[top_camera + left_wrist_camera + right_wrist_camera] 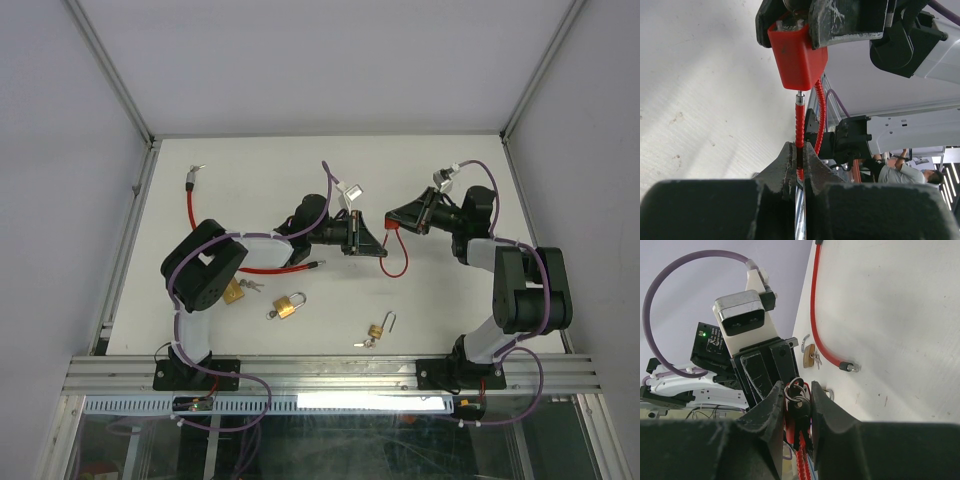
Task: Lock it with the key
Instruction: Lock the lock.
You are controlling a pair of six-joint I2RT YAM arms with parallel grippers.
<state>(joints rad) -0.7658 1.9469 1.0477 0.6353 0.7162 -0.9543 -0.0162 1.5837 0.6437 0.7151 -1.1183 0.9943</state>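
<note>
**Firmly gripped: red cable lock between both arms**

The lock body (797,60), a red block, sits over the middle of the table (300,170), clamped between the fingers of the right gripper (797,391). A key ring (794,388) shows between those fingers. The lock's red cable (799,125) loops out from the body and back. Its metal tip meets the body's underside. The left gripper (800,155) is pressed together on the cable just behind that tip. A second red cable (188,210) lies well to the left. Three brass padlocks (288,306) rest nearer the arm bases.
</note>
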